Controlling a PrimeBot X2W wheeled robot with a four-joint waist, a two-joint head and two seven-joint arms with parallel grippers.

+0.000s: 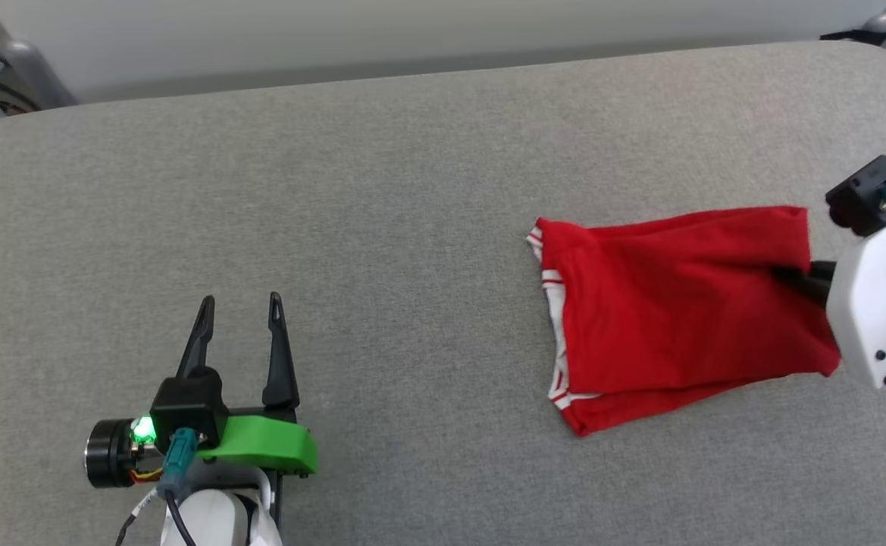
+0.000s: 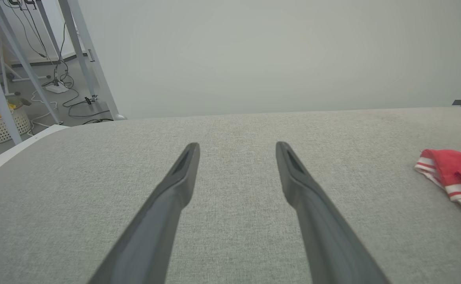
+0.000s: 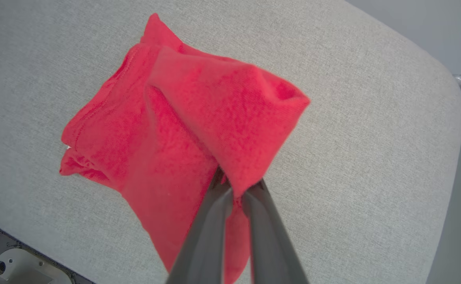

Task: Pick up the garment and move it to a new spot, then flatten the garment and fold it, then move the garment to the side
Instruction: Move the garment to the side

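The garment (image 1: 677, 303), a red shirt folded into a compact bundle with red-and-white striped trim along its left edge, lies on the grey table at the right. My right gripper (image 1: 795, 277) is shut on its right edge; in the right wrist view the fingertips (image 3: 236, 189) pinch a lifted red fold of the garment (image 3: 183, 130). My left gripper (image 1: 242, 311) stands open over bare table at the lower left, far from the cloth. Between its spread fingers (image 2: 183, 177) lies nothing, and the garment's striped corner (image 2: 451, 177) shows at the right edge. Letters and number are hidden.
The grey fabric table (image 1: 382, 197) spans the head view, with its rounded far right corner (image 3: 447, 75) close to the garment. Beyond the far left edge stand metal frame legs (image 2: 76, 51), cables and a white basket (image 2: 1, 124) on the floor.
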